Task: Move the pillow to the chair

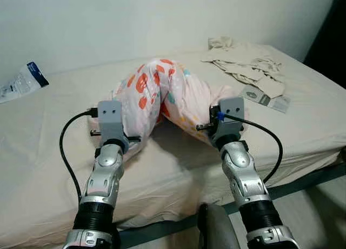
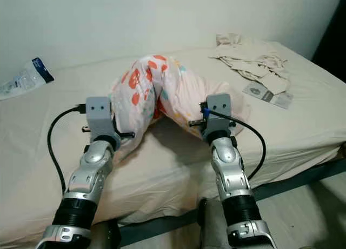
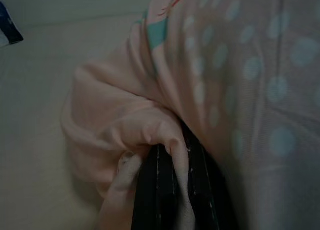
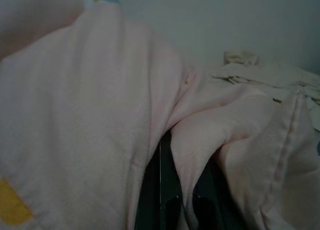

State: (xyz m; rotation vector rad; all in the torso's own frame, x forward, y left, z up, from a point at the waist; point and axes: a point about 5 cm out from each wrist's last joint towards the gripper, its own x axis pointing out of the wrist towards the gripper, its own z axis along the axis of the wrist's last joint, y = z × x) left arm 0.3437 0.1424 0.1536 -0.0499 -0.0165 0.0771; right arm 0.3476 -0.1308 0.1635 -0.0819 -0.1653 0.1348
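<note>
Left gripper (image 3: 172,190) and right gripper (image 4: 182,190) each pinch a fold of the spotted pillow (image 1: 162,92); soft, probably light, arching up between end grips.

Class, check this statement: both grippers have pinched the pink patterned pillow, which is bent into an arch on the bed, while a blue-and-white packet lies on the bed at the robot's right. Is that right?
One detail is wrong. The blue-and-white packet lies at the robot's left, as the left eye view shows. The rest holds: the left gripper and the right gripper each pinch the pillow, arched on the bed.
</note>
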